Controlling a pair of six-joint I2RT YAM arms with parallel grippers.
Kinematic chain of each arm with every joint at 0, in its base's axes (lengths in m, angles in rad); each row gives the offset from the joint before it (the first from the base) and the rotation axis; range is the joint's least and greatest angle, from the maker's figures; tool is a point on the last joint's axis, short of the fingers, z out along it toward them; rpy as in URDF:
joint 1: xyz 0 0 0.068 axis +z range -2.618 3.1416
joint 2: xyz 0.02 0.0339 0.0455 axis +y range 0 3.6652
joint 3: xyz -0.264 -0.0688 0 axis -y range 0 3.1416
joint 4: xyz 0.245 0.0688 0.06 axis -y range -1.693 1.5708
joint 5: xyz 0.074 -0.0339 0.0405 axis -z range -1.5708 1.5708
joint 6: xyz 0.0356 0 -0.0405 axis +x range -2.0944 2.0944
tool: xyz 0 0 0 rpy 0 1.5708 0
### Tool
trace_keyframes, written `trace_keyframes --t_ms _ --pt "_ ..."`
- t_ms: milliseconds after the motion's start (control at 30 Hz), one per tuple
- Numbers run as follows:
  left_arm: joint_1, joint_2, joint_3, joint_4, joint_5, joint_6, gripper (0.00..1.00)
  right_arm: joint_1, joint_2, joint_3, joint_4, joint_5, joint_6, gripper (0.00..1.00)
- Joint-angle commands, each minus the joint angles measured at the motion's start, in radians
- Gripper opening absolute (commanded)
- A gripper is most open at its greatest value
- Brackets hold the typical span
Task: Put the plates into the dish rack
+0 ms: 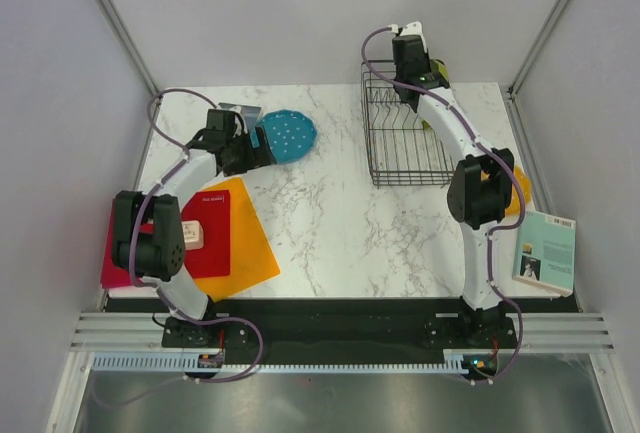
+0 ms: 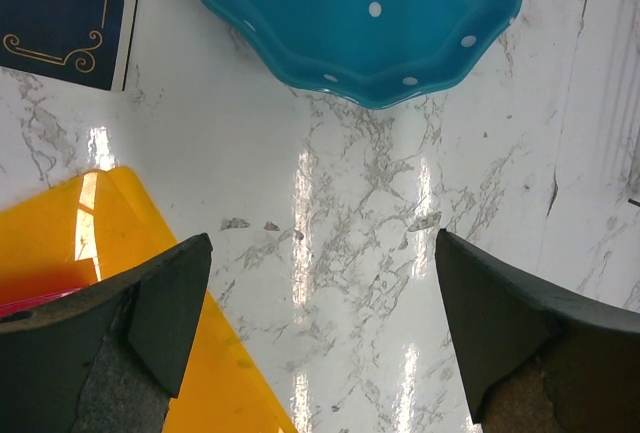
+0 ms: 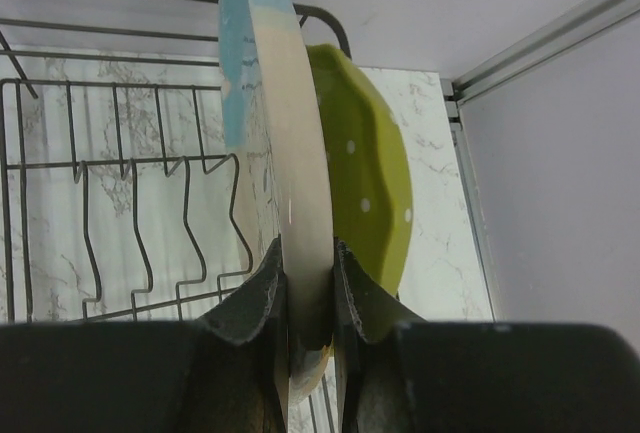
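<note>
The black wire dish rack [image 1: 400,143] stands at the back right. My right gripper [image 3: 308,253] is shut on the lower rim of the cream plate with a blue segment [image 3: 285,153], holding it upright on edge over the rack's wires [image 3: 120,203]. Just to its right a lime-green dotted plate [image 3: 370,183] stands upright. From above, the right gripper [image 1: 418,71] is at the rack's far right corner. A teal dotted plate [image 1: 290,135] lies flat at the back left. My left gripper [image 2: 320,293] hovers open just short of the teal plate [image 2: 370,13], nothing between its fingers. An orange plate [image 1: 516,198] peeks from behind the right arm.
An orange sheet [image 1: 245,238] and a red sheet [image 1: 212,238] lie at the front left with a small wooden block [image 1: 193,236]. A dark book [image 2: 60,3] lies beside the teal plate. Another book [image 1: 547,251] sits at the right edge.
</note>
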Motion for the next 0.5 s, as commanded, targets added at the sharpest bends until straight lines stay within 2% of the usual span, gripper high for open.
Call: trace_keyframes --t_ms 0,33,67,100,133,200,233,300,333,400,433,467 --pt "-0.003 0.035 0.067 0.022 0.051 0.050 1.00 -0.014 0.018 0.069 0.061 0.017 0.038 0.00" --pt "-0.004 0.064 0.089 0.027 0.077 0.058 1.00 -0.015 0.034 0.075 0.058 0.017 0.036 0.00" --pt "-0.004 0.084 0.107 0.025 0.094 0.071 1.00 -0.015 0.039 0.076 0.057 0.017 0.032 0.06" --pt "-0.004 0.104 0.130 0.021 0.108 0.094 1.00 -0.015 0.039 0.079 0.050 0.013 0.032 0.16" --pt "-0.006 0.126 0.171 0.021 0.135 0.111 0.98 -0.012 0.028 0.078 0.047 -0.008 0.033 0.37" --pt "-0.012 0.175 0.214 0.022 0.144 0.162 0.93 -0.006 0.005 0.073 0.044 -0.027 0.025 0.47" --pt "-0.015 0.192 0.266 0.024 0.154 0.183 0.86 0.008 -0.025 0.066 0.044 -0.041 0.010 0.52" --pt "-0.016 0.253 0.320 0.024 0.160 0.222 0.77 0.026 -0.062 0.055 0.044 -0.056 -0.016 0.54" --pt "-0.016 0.278 0.378 0.019 0.160 0.226 0.67 0.063 -0.102 0.044 0.044 -0.058 -0.033 0.58" --pt "-0.016 0.356 0.438 -0.002 0.172 0.233 0.56 0.110 -0.175 0.024 0.044 -0.064 -0.103 0.61" --pt "-0.016 0.388 0.499 -0.015 0.187 0.228 0.41 0.159 -0.200 -0.005 0.046 -0.065 -0.117 0.65" --pt "-0.018 0.414 0.526 -0.028 0.194 0.207 0.34 0.179 -0.224 -0.026 0.047 -0.088 -0.129 0.66"
